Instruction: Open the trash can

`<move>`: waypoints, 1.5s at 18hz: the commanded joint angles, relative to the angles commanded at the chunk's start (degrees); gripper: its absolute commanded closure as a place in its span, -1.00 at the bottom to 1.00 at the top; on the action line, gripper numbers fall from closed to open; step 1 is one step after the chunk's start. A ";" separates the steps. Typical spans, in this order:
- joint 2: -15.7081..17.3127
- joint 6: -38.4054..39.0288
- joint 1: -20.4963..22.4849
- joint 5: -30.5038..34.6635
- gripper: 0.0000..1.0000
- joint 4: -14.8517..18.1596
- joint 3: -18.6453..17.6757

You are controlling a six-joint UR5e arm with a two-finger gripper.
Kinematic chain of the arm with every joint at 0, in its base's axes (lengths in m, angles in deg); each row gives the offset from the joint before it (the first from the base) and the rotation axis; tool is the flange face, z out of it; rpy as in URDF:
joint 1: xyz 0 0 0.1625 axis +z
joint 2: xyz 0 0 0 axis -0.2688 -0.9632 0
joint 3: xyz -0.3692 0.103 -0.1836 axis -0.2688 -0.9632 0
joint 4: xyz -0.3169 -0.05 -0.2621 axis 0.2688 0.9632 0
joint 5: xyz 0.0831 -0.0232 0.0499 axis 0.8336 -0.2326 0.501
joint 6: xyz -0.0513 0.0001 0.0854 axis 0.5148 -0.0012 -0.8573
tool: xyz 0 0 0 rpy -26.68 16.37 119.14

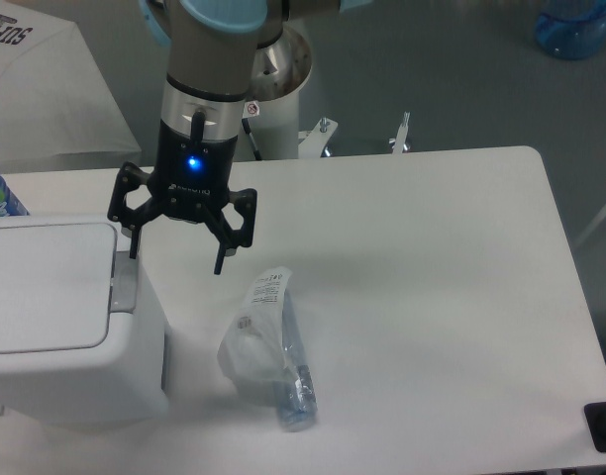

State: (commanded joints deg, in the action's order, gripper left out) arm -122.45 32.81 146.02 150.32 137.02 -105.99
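The pincer [177, 255] is black with a small blue light glowing on its body, hung from a silver and light-blue arm [209, 59]. Just left of it the trash can [55, 317] is white with a grey button strip [124, 287]. Below right of the pincer lies a clear bottle [273, 346] with a white wrapper, on the white bench [432, 297].

The trash can [60, 317] blocks the table's [432, 297] left edge; a clear bottle [273, 346] lies just right of it. Bare tabletop stretches rightward; the spread-fingered gripper [176, 247] hangs above the can's right rim.
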 joint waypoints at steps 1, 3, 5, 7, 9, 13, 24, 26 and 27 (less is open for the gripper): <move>-0.09 0.00 0.00 -0.09 -1.00 0.00 0.00; -0.35 0.35 0.00 -0.09 -1.00 -0.09 0.17; -0.79 1.49 -0.17 -0.09 -1.00 -1.48 0.44; -1.40 2.55 -0.44 0.00 -1.00 -3.77 0.26; -1.58 2.55 -0.44 0.00 -1.00 -4.48 0.09; -1.93 2.46 -0.79 0.00 -1.00 -4.66 -0.09; -2.81 2.37 -1.41 0.26 -1.00 -4.92 -0.09; -2.99 2.46 -1.49 0.26 -1.00 -5.62 -0.26; -2.99 2.46 -1.49 0.26 -1.00 -5.62 -0.26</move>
State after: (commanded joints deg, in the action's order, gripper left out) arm -125.43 35.27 144.53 150.58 131.39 -106.26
